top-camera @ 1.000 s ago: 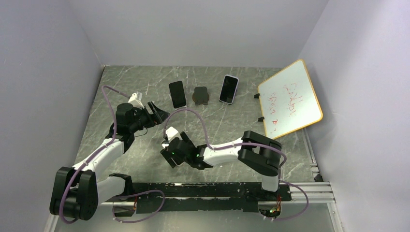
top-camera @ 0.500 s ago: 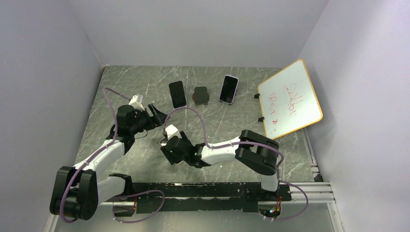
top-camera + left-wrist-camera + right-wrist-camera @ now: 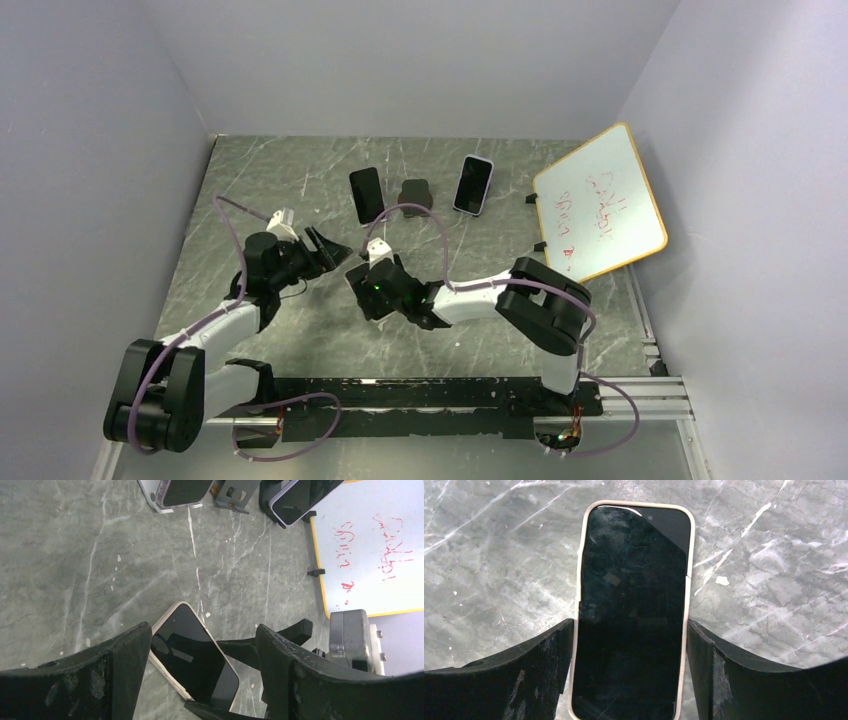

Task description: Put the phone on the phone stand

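The phone [image 3: 631, 610], in a cream case, lies screen up between the fingers of the right gripper [image 3: 630, 624], whose jaws pinch its two long edges. Its long axis runs along the fingers, and the camera end points away from the wrist. In the overhead view that is far and a little leftward, toward the left gripper [image 3: 328, 245]. It sits over the middle of the grey marbled table [image 3: 300, 170], nearer the left half. Whether it rests on the surface or hangs just above it, I cannot tell.

The left gripper's jaws are spread wide and hold nothing. In its wrist view the phone's rounded end shows between its fingers, close to one of them. Whether they touch, I cannot tell.

At the far side stands a row of three things. These are a black phone [image 3: 367, 194] on a stand on the left, the dark phone stand [image 3: 414, 196] in the middle with nothing on it, and a white-cased phone [image 3: 474, 184] on a stand on the right. The right arm's purple cable [image 3: 432, 228] arches up just near of the empty stand, between it and the held phone.

A whiteboard [image 3: 600, 205] with a yellow frame and red scribbles leans tilted at the right.

In all there are three phones, one stand, one whiteboard and two grippers.
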